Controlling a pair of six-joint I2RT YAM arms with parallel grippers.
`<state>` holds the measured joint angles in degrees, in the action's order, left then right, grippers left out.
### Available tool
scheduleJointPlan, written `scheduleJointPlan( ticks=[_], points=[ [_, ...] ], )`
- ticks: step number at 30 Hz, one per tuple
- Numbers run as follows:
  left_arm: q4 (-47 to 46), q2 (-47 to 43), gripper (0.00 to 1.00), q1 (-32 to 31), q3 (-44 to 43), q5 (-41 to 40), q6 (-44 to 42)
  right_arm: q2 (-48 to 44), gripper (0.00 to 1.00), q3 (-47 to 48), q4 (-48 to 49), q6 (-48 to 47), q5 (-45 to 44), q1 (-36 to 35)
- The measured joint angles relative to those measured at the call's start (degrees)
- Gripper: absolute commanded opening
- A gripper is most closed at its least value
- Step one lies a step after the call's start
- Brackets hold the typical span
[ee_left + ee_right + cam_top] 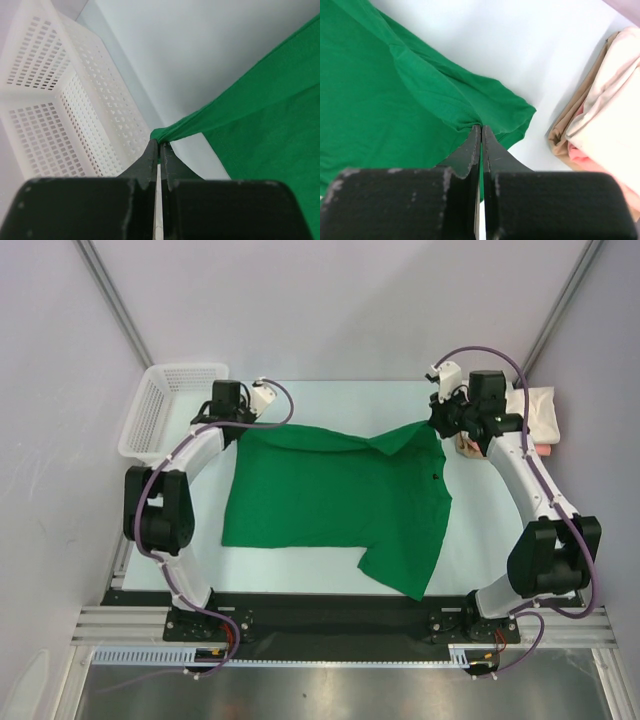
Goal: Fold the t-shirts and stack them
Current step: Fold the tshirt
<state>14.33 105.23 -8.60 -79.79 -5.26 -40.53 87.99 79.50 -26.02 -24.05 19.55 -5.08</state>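
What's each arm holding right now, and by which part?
Both hold the green t-shirt: left fingers pinch its far-left corner, right fingers pinch bunched cloth by the far-right sleeve.

jaws pinched on green t-shirt point(395, 90) (cloth bunched at tips) | folded shirt stack point(615, 90) at right

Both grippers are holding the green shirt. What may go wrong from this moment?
The left gripper and the right gripper each pinch only a small bit of the green t-shirt; it may slip free.
The folded shirts lie close to the right gripper; a swing might knock them.
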Motion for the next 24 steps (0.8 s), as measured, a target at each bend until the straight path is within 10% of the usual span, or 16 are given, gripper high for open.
scheduleJointPlan(
  ticks=[24],
  points=[
    [1.60,-8.39,0.01,0.00,17.46,2.51,-0.48,-9.77,0.00,-15.74,-8.59,-0.15,2.29,-0.83]
  ],
)
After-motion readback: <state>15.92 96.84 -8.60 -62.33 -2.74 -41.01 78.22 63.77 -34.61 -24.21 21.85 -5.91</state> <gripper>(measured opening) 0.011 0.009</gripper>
